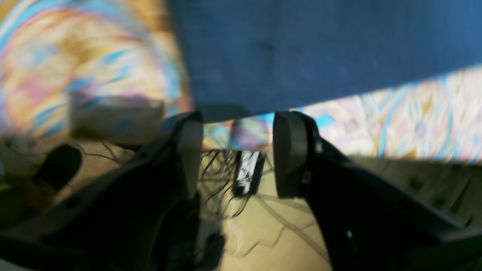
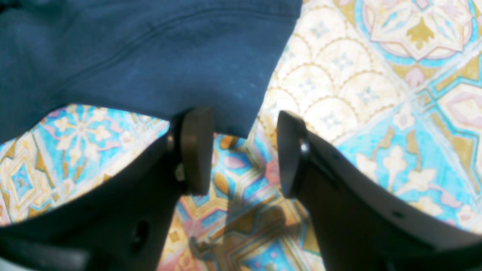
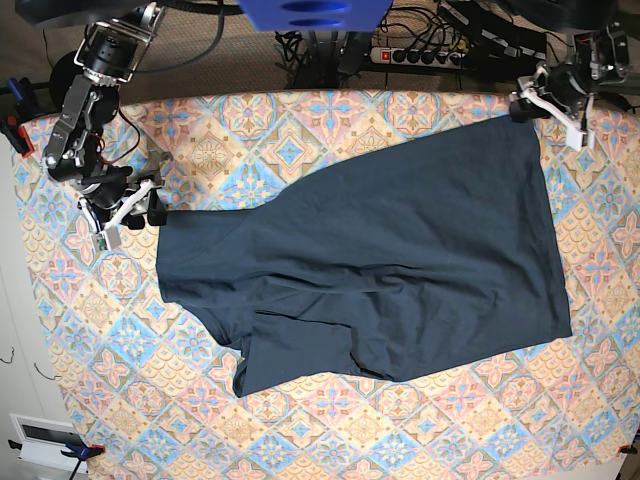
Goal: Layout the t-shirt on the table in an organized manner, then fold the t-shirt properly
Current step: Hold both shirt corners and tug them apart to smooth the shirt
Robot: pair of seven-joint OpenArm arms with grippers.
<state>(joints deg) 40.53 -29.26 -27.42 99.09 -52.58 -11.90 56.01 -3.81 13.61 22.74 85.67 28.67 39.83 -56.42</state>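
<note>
The dark navy t-shirt [image 3: 400, 260] lies spread on the patterned table [image 3: 100, 380], with rumpled folds at its lower left. My left gripper [image 3: 520, 106] is open at the shirt's far right corner, by the table's back edge. In the left wrist view that gripper [image 1: 237, 150] has its jaws apart, with the shirt [image 1: 320, 49] corner just beyond the fingertips. My right gripper [image 3: 155, 212] is open at the shirt's left corner. In the right wrist view that gripper [image 2: 241, 150] has the tip of the shirt [image 2: 150, 56] corner just above the gap between its fingertips, over the table [image 2: 376, 113].
A power strip with cables [image 3: 420, 50] lies past the table's far edge. A blue object [image 3: 310, 12] hangs at the top centre. The floor with cables [image 1: 244, 177] shows below the table edge [image 1: 414, 124] in the left wrist view. A white box [image 3: 45, 435] sits at lower left.
</note>
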